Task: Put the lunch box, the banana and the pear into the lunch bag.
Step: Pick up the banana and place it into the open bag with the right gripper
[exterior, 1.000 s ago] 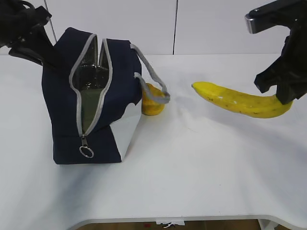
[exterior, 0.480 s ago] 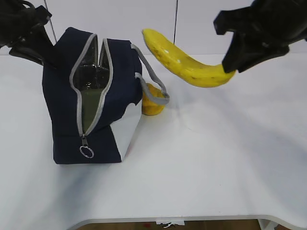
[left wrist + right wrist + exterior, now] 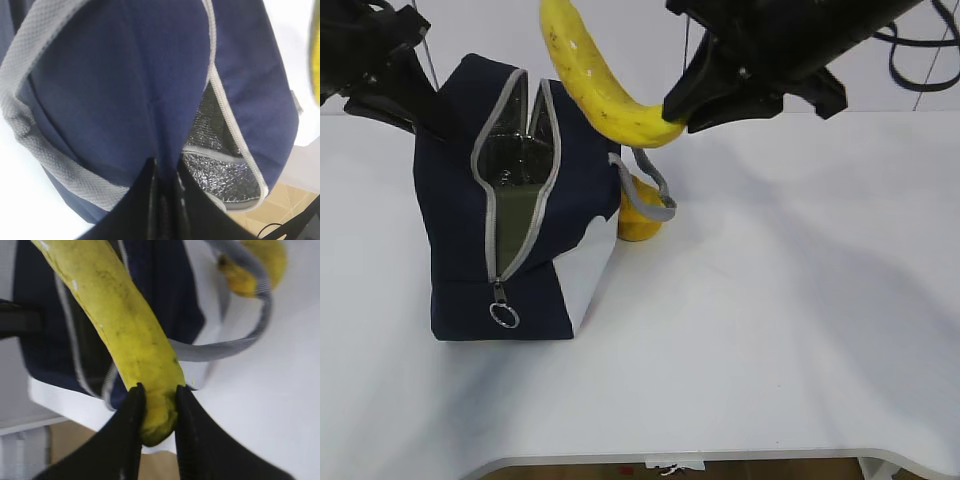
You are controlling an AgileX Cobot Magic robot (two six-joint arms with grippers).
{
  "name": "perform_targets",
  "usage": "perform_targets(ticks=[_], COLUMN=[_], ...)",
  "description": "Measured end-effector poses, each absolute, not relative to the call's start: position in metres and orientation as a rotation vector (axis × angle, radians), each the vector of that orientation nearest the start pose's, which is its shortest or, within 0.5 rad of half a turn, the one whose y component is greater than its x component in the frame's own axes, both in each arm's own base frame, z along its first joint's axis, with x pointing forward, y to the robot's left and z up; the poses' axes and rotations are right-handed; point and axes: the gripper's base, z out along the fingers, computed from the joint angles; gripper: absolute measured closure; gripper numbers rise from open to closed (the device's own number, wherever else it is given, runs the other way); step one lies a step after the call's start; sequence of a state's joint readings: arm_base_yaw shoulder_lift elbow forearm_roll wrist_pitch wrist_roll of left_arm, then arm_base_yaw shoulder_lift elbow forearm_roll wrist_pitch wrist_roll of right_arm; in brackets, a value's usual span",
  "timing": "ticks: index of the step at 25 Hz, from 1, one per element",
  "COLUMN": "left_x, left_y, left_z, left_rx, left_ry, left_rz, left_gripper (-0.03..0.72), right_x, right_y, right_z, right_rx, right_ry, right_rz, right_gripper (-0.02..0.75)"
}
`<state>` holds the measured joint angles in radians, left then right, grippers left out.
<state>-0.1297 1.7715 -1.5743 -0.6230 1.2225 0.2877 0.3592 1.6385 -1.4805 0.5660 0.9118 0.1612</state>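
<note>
I am on the banana step: my right pincer [image 3: 156, 407] is clamped on one end of the banana [image 3: 590, 75], which hangs in the air just above the lunch bag [image 3: 450, 230], its free end pointing up and slightly past the bag's open zipper mouth. My left pincer [image 3: 165, 192] is pinched shut on a fold of the bag's blue fabric at the far top edge, holding the mouth spread. The pear [image 3: 638, 222] sits on the counter [image 3: 770, 330] just beside the bag, under its grey handle. The lunch box I cannot pick out for certain. Next I would need to tip the banana down and feed it lengthwise through the narrow slit before letting go
</note>
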Motion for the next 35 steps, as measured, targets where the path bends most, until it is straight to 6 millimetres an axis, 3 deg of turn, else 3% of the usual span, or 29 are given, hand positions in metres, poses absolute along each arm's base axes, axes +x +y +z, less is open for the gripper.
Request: perform_targets(ticks=[5,9,27,35], left_x=[0.359,0.359,0.359,0.359], left_y=[-0.097,-0.097,-0.099,-0.100], left_z=[0.314,0.314,0.316,0.316], left_rx=[0.369,0.369,0.357,0.353], left_ry=[2.718,2.718,2.706,2.701], left_rz=[-0.838,-0.838,-0.878,-0.892], left_gripper=[0.680,0.680,0.680,0.680], right_x=[0.339,0.349,0.365,0.371], right_y=[0.184,0.193,0.212,0.215], right_z=[0.323,0.310,0.277,0.260], right_rx=[0.130,0.167,0.265,0.286], right_ry=[2.579,2.547,2.551,2.595], right_rz=[1.170,1.286,1.302,1.295], right_gripper=[0.588,0.588,0.587,0.547])
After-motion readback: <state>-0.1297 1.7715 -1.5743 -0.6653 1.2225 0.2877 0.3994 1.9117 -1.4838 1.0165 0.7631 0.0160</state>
